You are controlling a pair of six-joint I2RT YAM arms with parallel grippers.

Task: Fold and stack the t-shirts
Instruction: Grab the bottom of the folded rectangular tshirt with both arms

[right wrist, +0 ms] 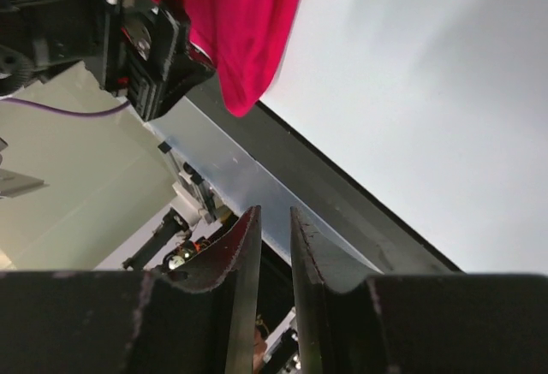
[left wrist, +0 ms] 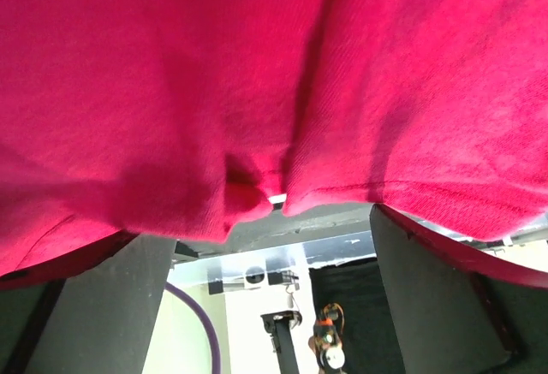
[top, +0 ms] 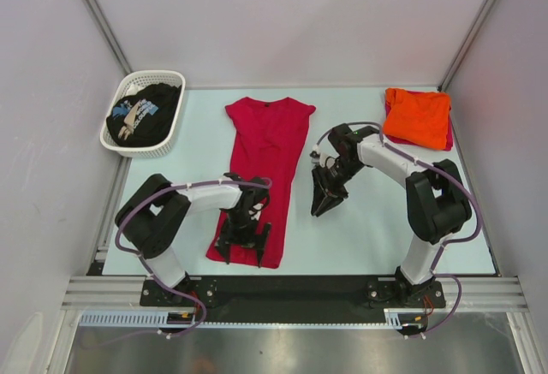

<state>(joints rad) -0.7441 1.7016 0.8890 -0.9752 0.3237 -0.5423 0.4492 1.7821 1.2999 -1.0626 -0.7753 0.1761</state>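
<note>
A crimson-red t-shirt point(top: 267, 147) lies folded lengthwise down the middle of the table, collar at the far end. My left gripper point(top: 243, 244) is open at its near hem, the fingers spread across the cloth. In the left wrist view the red cloth point(left wrist: 257, 74) fills the top and lies under the tips of both fingers point(left wrist: 432, 305); the left gripper point(left wrist: 257, 228) holds nothing. My right gripper point(top: 324, 200) is above bare table just right of the shirt, jaws almost together and empty point(right wrist: 274, 213). An orange t-shirt point(top: 417, 116) lies folded at the back right. A black printed t-shirt point(top: 144, 113) sits in the basket.
The white lattice basket point(top: 167, 139) stands at the back left corner. A red edge point(top: 448, 137) shows under the orange shirt. The black table edge and aluminium rail point(top: 291, 293) run along the near side. Grey walls enclose the left, back and right.
</note>
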